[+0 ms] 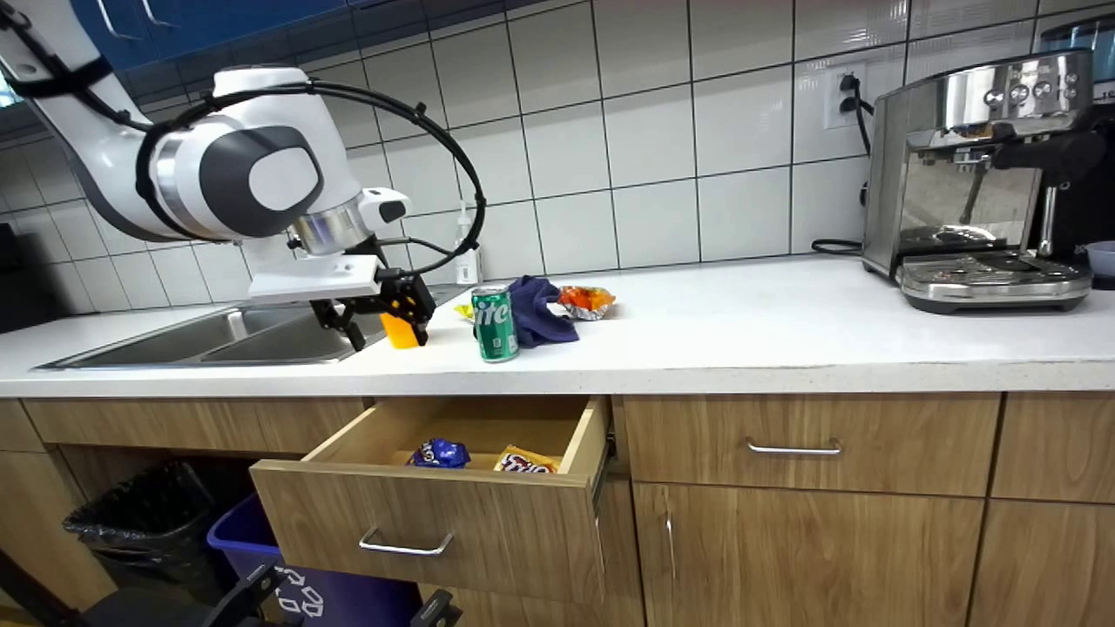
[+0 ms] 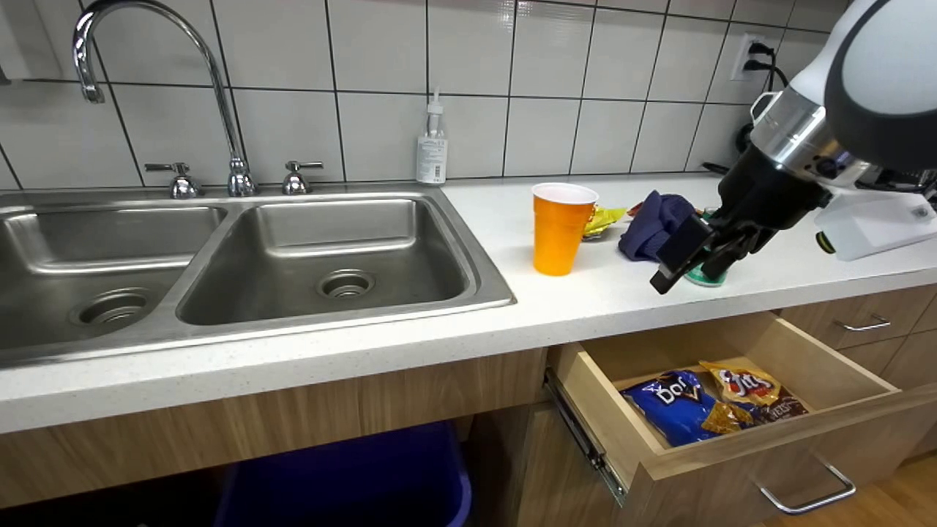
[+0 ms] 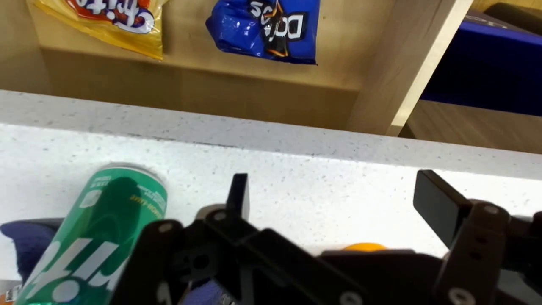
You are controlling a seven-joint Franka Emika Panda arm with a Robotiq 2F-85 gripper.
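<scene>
- End effector [image 3: 334, 199] hanging above the worktop [image 1: 784, 313], close to its front edge, and its two fingers [image 3: 438, 205] are spread wide apart, white worktop showing between them!
- Near one finger, a green soda can [image 1: 495, 325], standing upright on the worktop.
- And just beside the can, look, a dark blue cloth [image 1: 538, 312] lying in a crumpled bunch.
- Next along, toward the sink [image 2: 410, 263], an orange cup [image 2: 558, 234] with a white inside, standing mouth up.
- A yellow bag [image 2: 602, 219] peeks out behind the cup, and a shiny orange bag [image 1: 586, 301] sits past the cloth.
- Below, the drawer [image 1: 435, 514] is pulled out, with a blue chip bag [image 2: 666, 406] and a yellow-and-brown chip bag [image 2: 750, 384] lying inside, side by side.
- Back at the tiled wall [image 1: 557, 131], a pump bottle [image 2: 432, 154] by the sink's back corner; far along the worktop, a coffee machine [image 1: 984, 183].
</scene>
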